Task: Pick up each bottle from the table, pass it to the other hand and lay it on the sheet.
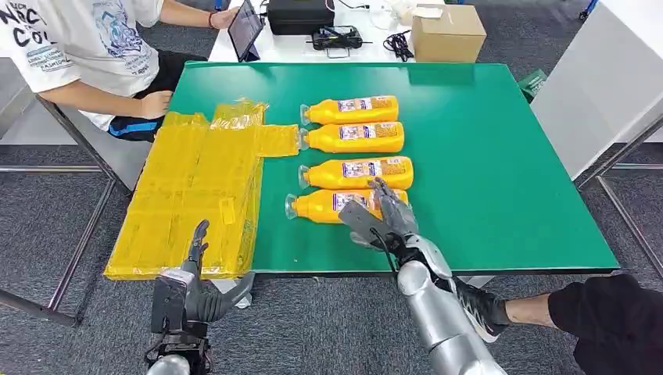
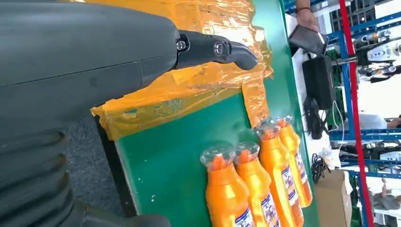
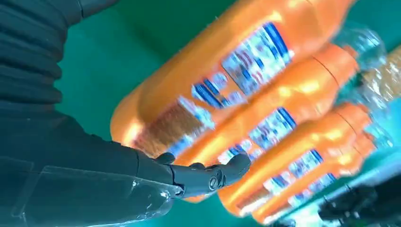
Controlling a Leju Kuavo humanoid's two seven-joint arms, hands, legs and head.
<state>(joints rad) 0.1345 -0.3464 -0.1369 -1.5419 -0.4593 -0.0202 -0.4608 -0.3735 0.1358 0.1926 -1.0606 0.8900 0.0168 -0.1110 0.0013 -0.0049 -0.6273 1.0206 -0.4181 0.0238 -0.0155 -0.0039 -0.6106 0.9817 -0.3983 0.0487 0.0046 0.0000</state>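
Several orange bottles lie side by side on the green table (image 1: 485,156), clear caps toward the yellow sheet (image 1: 195,187). My right hand (image 1: 383,215) hovers with fingers spread over the label end of the nearest bottle (image 1: 320,205); it grips nothing. In the right wrist view its fingers (image 3: 208,175) lie close along that bottle (image 3: 227,80). My left hand (image 1: 191,285) is raised and open just off the table's front edge, below the sheet's near edge. From the left wrist, a finger (image 2: 213,49) points over the sheet (image 2: 189,94), with the bottles (image 2: 227,189) beyond.
A person sits at the far left corner with a tablet (image 1: 245,29). A cardboard box (image 1: 446,33), a black case and cables stand on the white table behind. Another person's leg and shoe (image 1: 485,308) lie on the floor by my right arm.
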